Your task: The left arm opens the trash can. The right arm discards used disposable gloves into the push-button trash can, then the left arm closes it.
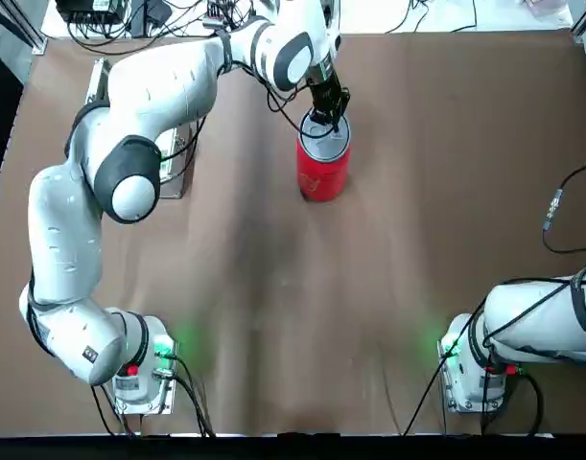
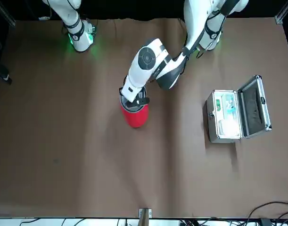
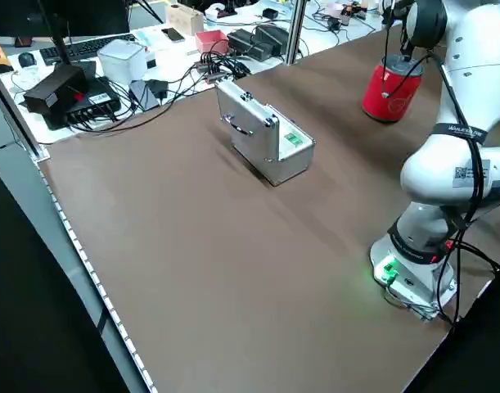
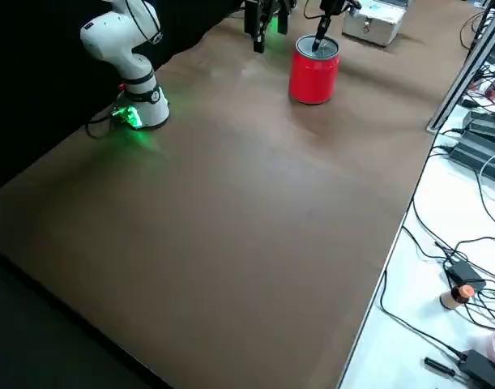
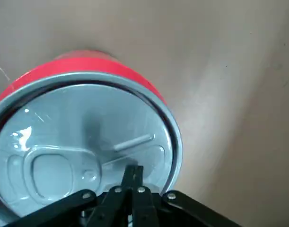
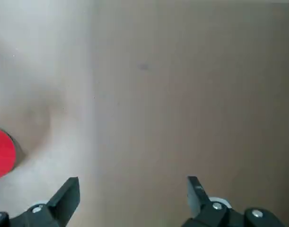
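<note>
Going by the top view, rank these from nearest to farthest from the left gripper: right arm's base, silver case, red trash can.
From the left gripper, over the can's lid:
1. Red trash can: directly below it.
2. Silver case: to its left, partly hidden by the left arm.
3. Right arm's base: at the robot's edge, right side.
</note>
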### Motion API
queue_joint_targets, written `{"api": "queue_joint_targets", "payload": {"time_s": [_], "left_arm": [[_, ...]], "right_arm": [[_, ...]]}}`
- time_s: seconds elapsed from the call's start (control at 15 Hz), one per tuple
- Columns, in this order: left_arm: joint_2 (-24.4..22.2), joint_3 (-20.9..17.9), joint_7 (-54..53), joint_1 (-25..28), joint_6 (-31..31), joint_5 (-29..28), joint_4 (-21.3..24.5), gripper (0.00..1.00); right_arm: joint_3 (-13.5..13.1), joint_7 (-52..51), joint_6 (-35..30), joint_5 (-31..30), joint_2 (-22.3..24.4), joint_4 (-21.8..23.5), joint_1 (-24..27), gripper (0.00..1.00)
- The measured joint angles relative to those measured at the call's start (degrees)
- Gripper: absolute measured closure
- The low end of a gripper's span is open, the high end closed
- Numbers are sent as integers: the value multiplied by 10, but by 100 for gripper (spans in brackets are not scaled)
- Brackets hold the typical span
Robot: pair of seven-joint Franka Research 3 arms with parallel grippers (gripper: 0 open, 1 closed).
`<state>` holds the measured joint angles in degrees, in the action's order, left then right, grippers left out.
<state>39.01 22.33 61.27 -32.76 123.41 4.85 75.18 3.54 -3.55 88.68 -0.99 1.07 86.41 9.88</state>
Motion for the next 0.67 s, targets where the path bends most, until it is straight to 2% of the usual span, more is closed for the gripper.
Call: {"api": "queue_joint_targets", "payload": {"time_s": [0.67], "left_arm": [[1,0,0,-1,0,-6,0,99]], "right_arm": [[0,7,-2,0,0,2,0,0]]}}
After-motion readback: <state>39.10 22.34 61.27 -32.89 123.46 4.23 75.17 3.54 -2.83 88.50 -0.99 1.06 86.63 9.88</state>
